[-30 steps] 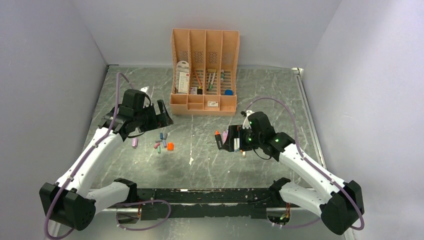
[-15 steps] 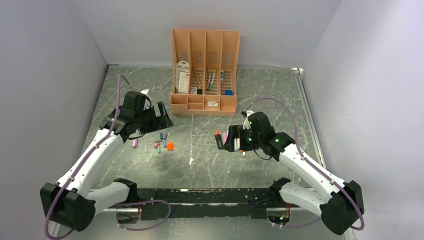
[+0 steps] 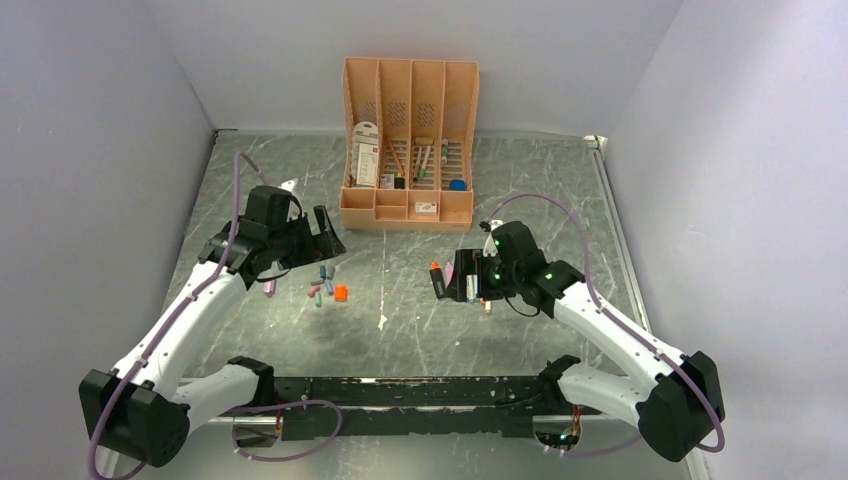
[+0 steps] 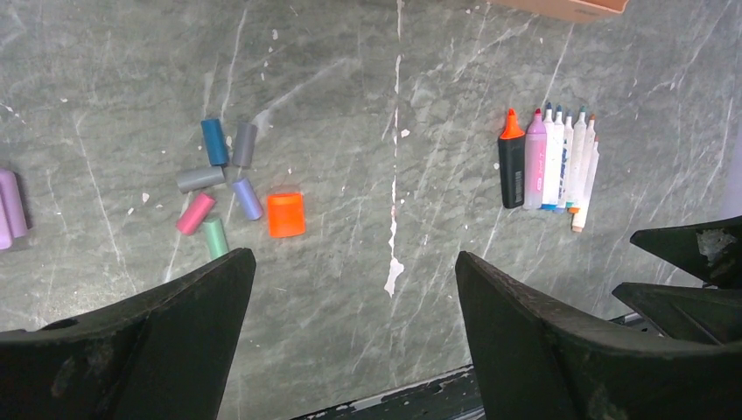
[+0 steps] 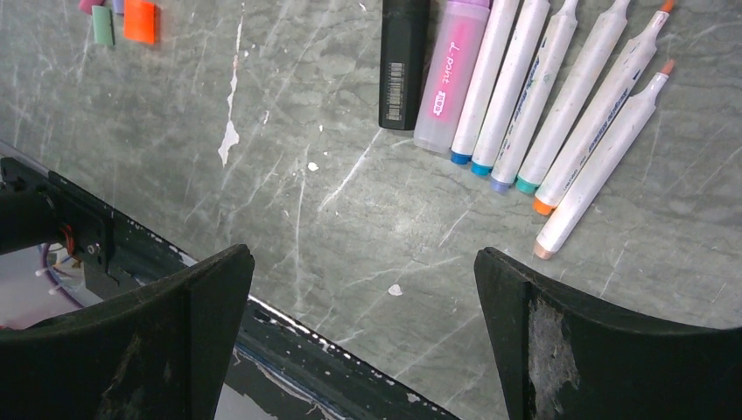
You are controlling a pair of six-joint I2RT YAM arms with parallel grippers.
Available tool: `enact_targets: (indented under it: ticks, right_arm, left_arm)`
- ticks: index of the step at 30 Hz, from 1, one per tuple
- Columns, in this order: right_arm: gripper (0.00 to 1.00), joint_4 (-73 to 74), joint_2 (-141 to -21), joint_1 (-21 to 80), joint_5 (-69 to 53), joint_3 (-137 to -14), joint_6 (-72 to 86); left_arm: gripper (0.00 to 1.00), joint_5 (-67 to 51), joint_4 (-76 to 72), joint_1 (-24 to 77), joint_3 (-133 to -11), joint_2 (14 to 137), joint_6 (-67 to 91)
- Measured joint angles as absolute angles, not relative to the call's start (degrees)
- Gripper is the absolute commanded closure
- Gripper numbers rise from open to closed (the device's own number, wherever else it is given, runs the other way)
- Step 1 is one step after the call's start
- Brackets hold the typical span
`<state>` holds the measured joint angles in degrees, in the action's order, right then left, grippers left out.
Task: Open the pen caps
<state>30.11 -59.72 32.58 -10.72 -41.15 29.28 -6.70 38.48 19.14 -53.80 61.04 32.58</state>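
Several loose pen caps lie in a cluster on the table [image 3: 400, 320]: blue [image 4: 213, 141], grey [image 4: 245, 143], pink [image 4: 194, 213], green [image 4: 215, 236] and a chunkier orange one [image 4: 285, 214]. Uncapped markers lie side by side: a black highlighter with an orange tip [image 4: 511, 162], a pink highlighter [image 4: 534, 157] and several slim white markers [image 5: 560, 96]. My left gripper [image 4: 350, 262] is open and empty, above the table near the caps [image 3: 327, 288]. My right gripper [image 5: 363, 258] is open and empty, above the markers' rear ends [image 3: 450, 275].
A peach desk organizer [image 3: 410, 150] with pens and cards stands at the back centre. A lilac cap [image 3: 269, 286] lies apart, left of the cluster. The black mounting rail [image 5: 306, 350] runs along the near table edge. Grey walls close in both sides.
The right gripper has barely shifted over the markers. The left gripper has barely moved. Both stay open; caps and markers lie as before.
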Motion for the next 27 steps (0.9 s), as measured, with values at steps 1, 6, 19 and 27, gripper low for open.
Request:
enact_targets:
  ticks: [1,6,19,27]
  right_arm:
    - [0.0,30.04,-59.72,32.58,-10.72,-41.15,29.26]
    - [0.0,29.87,-59.86,32.58,-10.72,-41.15,28.88]
    - [0.0,28.86,-60.16,32.58,-10.72,-41.15,28.86]
    - [0.0,28.53,-60.16,32.58,-10.5,-41.15,28.82]
  left_arm:
    - [0.07,-6.68,38.41,19.14,-53.69,60.93,32.58]
    - [0.02,-6.68,38.0,19.14,-53.56,60.86,32.56]
    - [0.01,-6.7,37.5,19.14,-53.56,61.19,32.4]
    - [0.01,-6.28,37.43,19.14,-53.47,61.3,32.51]
